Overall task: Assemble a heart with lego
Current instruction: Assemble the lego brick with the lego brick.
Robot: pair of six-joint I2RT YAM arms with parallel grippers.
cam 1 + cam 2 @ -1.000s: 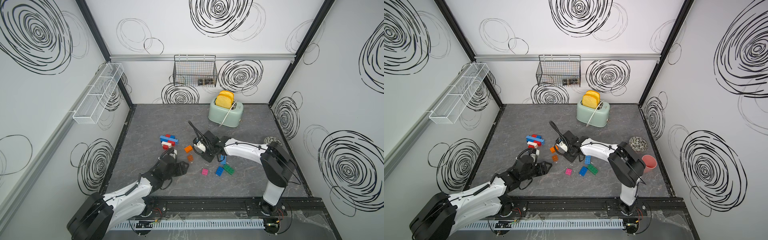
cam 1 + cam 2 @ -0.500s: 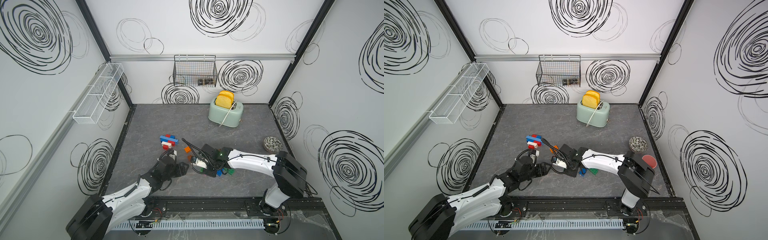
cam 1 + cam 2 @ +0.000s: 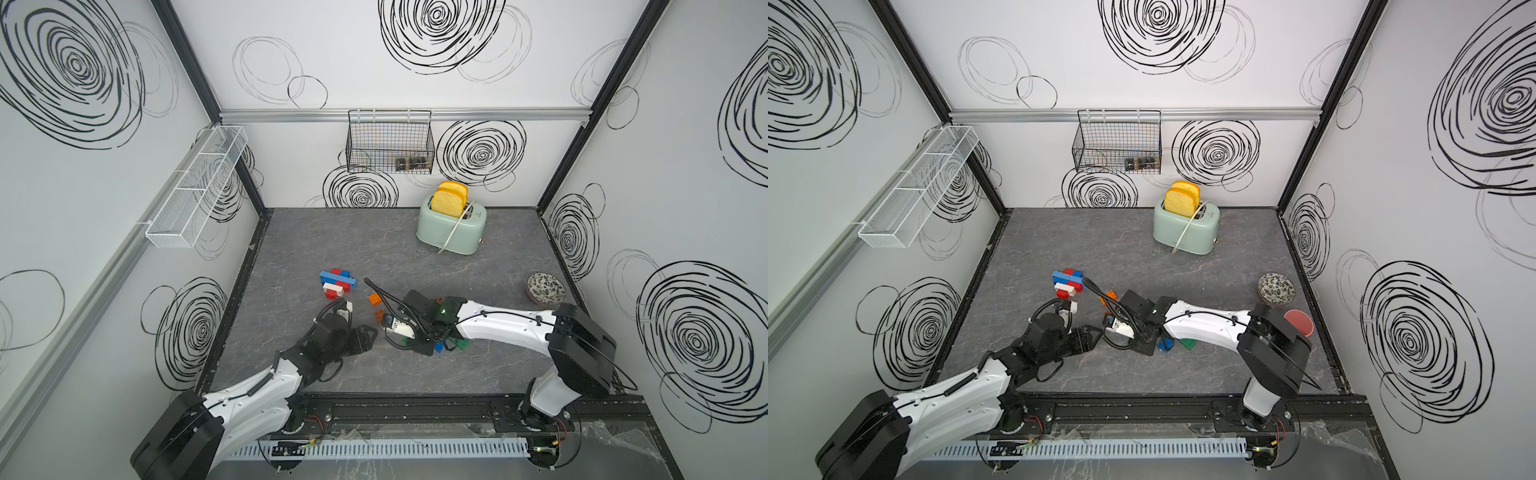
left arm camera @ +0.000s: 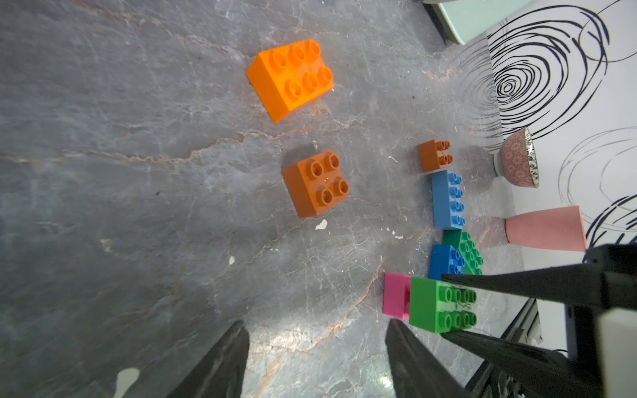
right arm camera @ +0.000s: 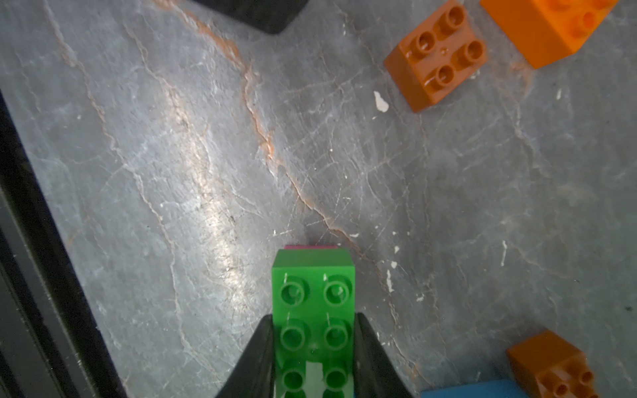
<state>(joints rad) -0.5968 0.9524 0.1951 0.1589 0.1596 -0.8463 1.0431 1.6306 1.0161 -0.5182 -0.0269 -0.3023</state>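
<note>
The right gripper (image 5: 313, 318) pinches a green brick (image 5: 312, 275) by its long sides, low over the surface (image 5: 155, 155) against a pink brick (image 4: 395, 298), likely to join them; the left gripper (image 4: 315, 330) hovers spread, empty, nearby.

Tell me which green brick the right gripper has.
The bright green brick, pinched between the right gripper's jaws with a pink brick at its end. The darker green brick lies loose beside a blue brick.

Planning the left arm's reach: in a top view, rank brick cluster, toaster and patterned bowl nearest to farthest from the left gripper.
1. Brick cluster, just beyond the left gripper.
2. Toaster, back right.
3. Patterned bowl, by the right wall.
</note>
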